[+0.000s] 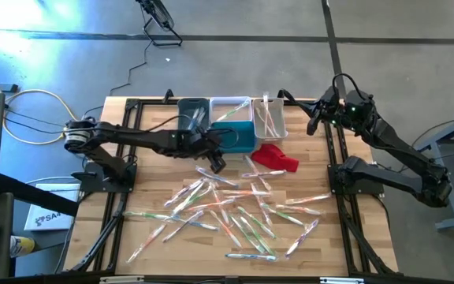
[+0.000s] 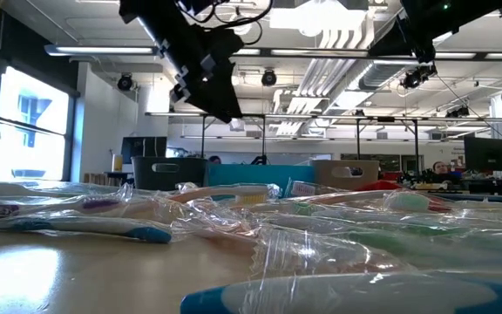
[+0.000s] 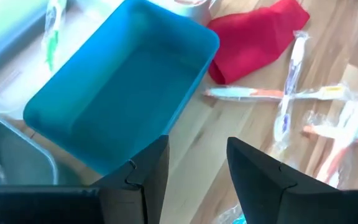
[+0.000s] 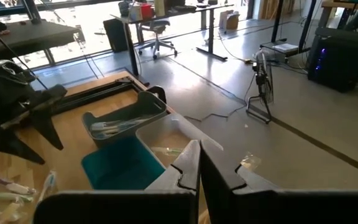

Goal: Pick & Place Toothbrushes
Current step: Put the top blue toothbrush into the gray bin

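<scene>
Black fingers of my left gripper stand spread with nothing between them; through the gap I see only bare wood. It hangs just in front of the teal bin, which looks empty from the left wrist camera, with the red cloth a little further right. My right gripper waits pressed shut off the table's far right corner, holding nothing.

Spreading out from there: the toothbrushes in their clear wrappers lie scattered over the near half of the table, crossing one another in a loose heap, the nearest almost up to the teal bin. A few are already placed, as I judge it: a couple in the white bin on the right, one or two in the clear bin behind the teal one, and something pale in the grey bin.

So I reckon I'm early on. Most of the pile is left, and my left arm is free to go down for another.
</scene>
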You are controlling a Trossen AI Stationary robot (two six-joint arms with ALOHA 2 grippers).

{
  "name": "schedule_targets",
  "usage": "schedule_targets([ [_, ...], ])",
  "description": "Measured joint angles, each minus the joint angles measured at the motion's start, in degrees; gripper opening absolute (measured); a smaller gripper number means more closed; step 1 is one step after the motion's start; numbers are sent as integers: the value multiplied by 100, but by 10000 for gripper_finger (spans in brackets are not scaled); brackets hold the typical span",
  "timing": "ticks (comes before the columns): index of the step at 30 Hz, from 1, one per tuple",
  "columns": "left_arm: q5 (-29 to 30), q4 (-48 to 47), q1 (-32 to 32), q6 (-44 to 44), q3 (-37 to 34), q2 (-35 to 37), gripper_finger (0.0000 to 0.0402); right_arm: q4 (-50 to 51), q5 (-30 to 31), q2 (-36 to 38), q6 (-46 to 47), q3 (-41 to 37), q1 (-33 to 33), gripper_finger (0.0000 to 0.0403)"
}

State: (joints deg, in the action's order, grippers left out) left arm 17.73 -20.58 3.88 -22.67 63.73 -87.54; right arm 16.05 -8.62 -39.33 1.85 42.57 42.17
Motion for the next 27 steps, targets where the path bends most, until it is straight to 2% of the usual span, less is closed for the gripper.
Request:
schedule_targets([
  [18, -40, 70, 26, -114, -1027, 1001, 159, 4, -2, 0, 4, 0, 0, 4],
  [27, -21, 74, 26, -118, -1138, 1145, 159, 4, -4, 0, 7, 0, -2, 4],
])
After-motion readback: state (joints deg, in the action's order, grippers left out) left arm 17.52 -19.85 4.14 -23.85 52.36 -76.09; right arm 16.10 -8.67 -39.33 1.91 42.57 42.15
